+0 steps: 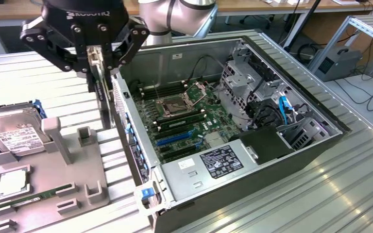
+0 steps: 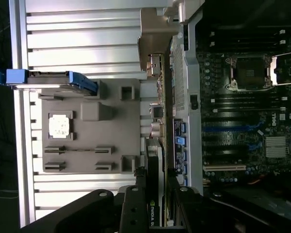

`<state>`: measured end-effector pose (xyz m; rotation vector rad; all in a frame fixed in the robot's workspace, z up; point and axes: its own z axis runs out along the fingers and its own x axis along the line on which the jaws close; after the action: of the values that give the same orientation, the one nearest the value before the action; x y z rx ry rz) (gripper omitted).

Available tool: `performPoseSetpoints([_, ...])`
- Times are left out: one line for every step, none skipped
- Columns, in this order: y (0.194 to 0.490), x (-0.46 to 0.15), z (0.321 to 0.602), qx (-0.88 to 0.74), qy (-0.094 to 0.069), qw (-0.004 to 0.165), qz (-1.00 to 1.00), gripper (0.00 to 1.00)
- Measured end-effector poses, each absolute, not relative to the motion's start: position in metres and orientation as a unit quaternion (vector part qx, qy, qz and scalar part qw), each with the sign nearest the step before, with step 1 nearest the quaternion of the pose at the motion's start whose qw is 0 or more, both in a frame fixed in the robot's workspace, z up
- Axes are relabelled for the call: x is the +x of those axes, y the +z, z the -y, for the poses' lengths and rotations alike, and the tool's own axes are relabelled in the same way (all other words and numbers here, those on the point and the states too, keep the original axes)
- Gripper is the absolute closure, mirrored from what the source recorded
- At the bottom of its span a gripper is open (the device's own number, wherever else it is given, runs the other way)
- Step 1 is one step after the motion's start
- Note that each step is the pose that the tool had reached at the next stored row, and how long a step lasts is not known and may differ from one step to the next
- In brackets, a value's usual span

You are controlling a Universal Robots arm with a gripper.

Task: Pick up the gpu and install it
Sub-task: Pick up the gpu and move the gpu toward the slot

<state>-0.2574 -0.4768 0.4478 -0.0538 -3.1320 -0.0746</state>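
Up in the upper left of the exterior view, the gripper (image 1: 97,65) has its fingers (image 1: 116,53) clamped on the gpu (image 1: 103,102), and the card hangs straight down, edge-on to the camera, so neither face can be read from here. It sits over the gap between the grey fixture (image 1: 76,165) and the near wall of the open computer case (image 1: 316,145); its lower end blurs into that wall, and whether the two touch is impossible to call. The arm (image 1: 173,14) is cut off by the top of the frame. Inside the case the motherboard (image 1: 196,114) lies exposed, with the CPU socket (image 1: 173,104) open and a blue expansion slot (image 1: 173,139) just below it in the picture. At the left edge a silver hard drive (image 1: 8,133) is partly cropped, and a processor chip (image 1: 11,182) and a slim RAM stick (image 1: 34,199) rest in the fixture's pockets lower left. In the wrist view the gripper (image 2: 157,213) is a dark mass cropped by the frame edge, the gpu (image 2: 153,194) between its fingers (image 2: 133,211) showing a small logo. The grey fixture (image 2: 87,126) lies on one side of the card, the motherboard (image 2: 242,111) on the other.
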Motion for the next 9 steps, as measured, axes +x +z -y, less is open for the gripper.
performPoseSetpoints([0.448, -0.247, 0.477, -0.017, -0.024, 0.004, 1.0, 0.73])
performPoseSetpoints([0.448, -0.236, 0.477, -0.017, -0.024, 0.004, 1.0, 0.73])
performPoseSetpoints([0.448, -0.228, 0.477, -0.017, -0.024, 0.004, 1.0, 0.73])
performPoseSetpoints([0.448, -0.222, 0.477, -0.017, -0.024, 0.004, 1.0, 0.73])
performPoseSetpoints([0.448, -0.212, 0.477, -0.017, -0.024, 0.004, 1.0, 0.73])
performPoseSetpoints([0.448, -0.202, 0.477, -0.017, -0.024, 0.004, 1.0, 0.73])
performPoseSetpoints([0.448, -0.198, 0.477, -0.017, -0.024, 0.004, 1.0, 0.73])
performPoseSetpoints([0.448, -0.189, 0.477, -0.017, -0.024, 0.004, 1.0, 0.73])
performPoseSetpoints([0.448, -0.18, 0.477, -0.017, -0.024, 0.004, 1.0, 0.73])
